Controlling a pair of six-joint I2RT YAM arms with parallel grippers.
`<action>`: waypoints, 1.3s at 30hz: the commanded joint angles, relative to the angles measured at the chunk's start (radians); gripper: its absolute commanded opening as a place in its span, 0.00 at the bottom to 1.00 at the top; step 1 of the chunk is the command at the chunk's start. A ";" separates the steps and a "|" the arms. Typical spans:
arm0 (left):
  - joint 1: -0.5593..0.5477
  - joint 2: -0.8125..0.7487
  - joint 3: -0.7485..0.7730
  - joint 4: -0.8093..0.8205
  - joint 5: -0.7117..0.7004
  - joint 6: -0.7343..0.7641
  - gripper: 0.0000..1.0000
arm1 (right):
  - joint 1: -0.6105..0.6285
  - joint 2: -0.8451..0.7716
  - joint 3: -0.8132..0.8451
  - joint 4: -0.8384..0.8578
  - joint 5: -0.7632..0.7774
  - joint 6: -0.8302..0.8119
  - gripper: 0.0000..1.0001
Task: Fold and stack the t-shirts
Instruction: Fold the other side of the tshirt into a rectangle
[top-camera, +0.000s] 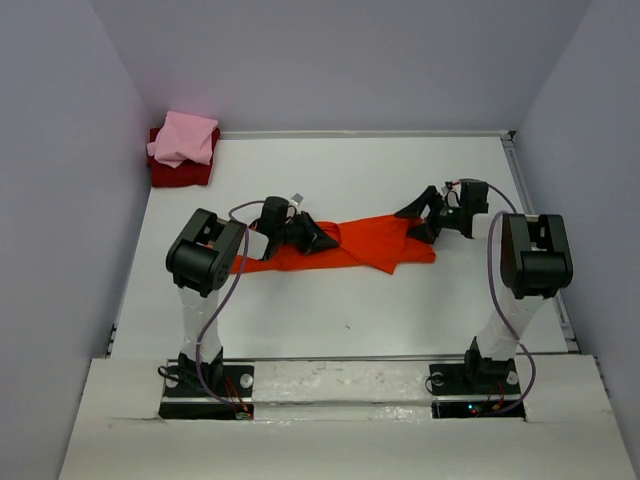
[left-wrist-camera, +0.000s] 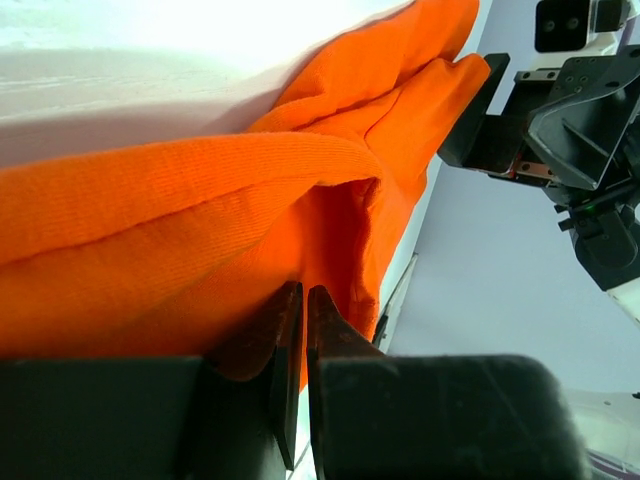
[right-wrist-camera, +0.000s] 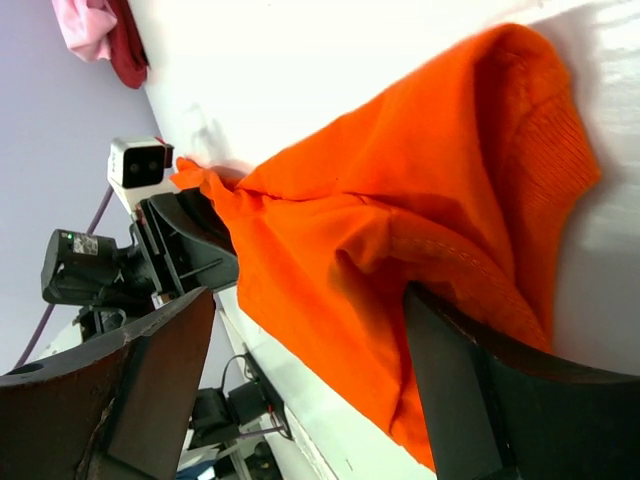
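Top external: orange t-shirt (top-camera: 370, 243), white table (top-camera: 350, 310), lavender walls (top-camera: 350, 60).

Bright even light; wrist views overexposed, near foreground soft.

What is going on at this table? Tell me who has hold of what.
Two robot arms are working an orange-red t-shirt that lies stretched and rumpled across the middle of the table. The left gripper is pinched shut on the middle of the cloth. The right gripper stands open at one end, jaws astride the edge, not gripping. A pink t-shirt sits folded on a dark red t-shirt in the far left corner.
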 joint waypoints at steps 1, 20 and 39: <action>0.014 -0.001 0.002 0.027 0.042 0.031 0.16 | 0.020 -0.006 0.027 0.127 0.035 0.052 0.81; 0.026 0.085 0.051 -0.289 -0.013 0.207 0.11 | 0.138 0.090 0.079 0.291 0.075 0.182 0.81; 0.038 0.029 -0.018 -0.289 -0.056 0.204 0.11 | 0.115 0.017 0.034 0.299 0.199 0.149 0.81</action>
